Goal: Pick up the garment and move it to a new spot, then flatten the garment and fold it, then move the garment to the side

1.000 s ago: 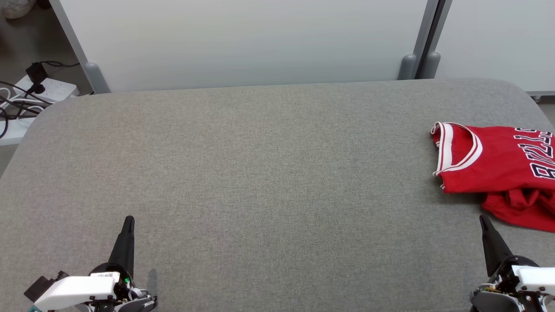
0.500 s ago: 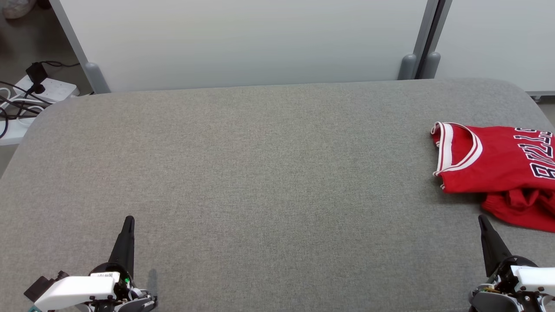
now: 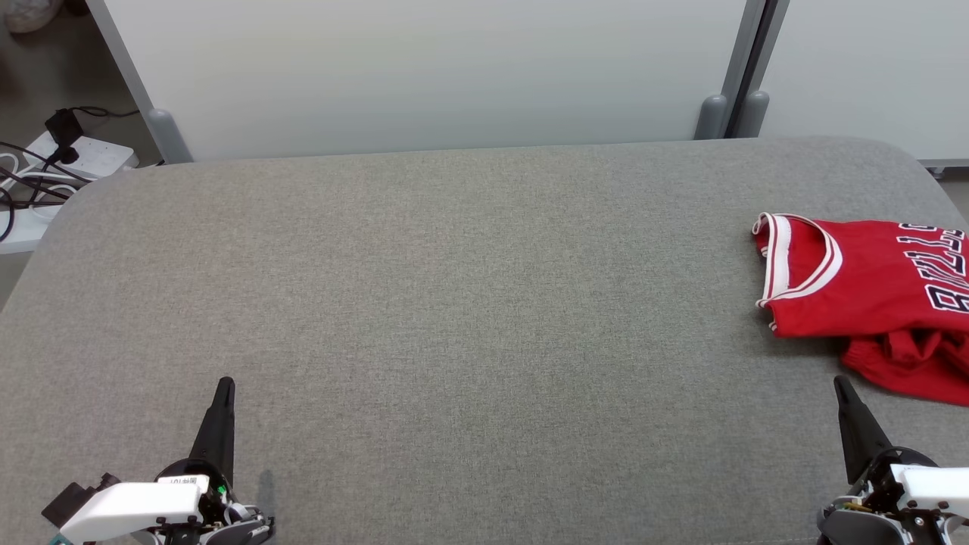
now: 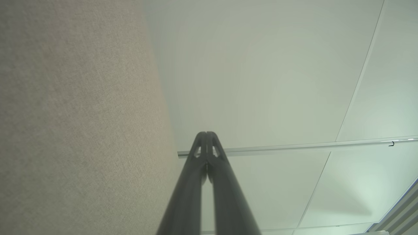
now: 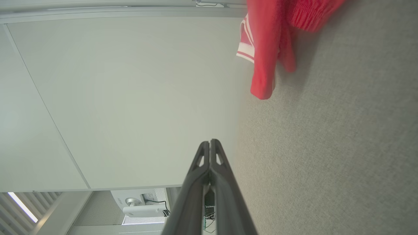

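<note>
At the right edge of the grey padded table (image 3: 454,303), the red garment (image 3: 863,280) is noted: a jersey, white-trimmed neck turned toward the table's middle, black-and-white lettering face up, its far part cut off by the frame. The upper layer lies fairly flat. Below it, nearer the robot, a looser bunch of red cloth sticks out. Whether a proper fold has been made cannot be told.

Left gripper (image 3: 225,384): low at the near left, fingers pressed together, nothing between them, well apart from the garment.

Right gripper (image 3: 842,384): low at the near right, fingers likewise pressed together and empty. Its tip is near the bunched lower edge of the garment, not touching. In the right wrist view, bare table is seen between the closed fingers and the cloth.

Progress, as judged: two readings are fitted. A compact garment set at the side would suit a job finished, with a somewhat untidy fold. A rumpled garment lying off to one side, beside a wide free middle of the table, would equally suit a job with lifting, flattening and folding all to come. Neither is settled by these views.
</note>
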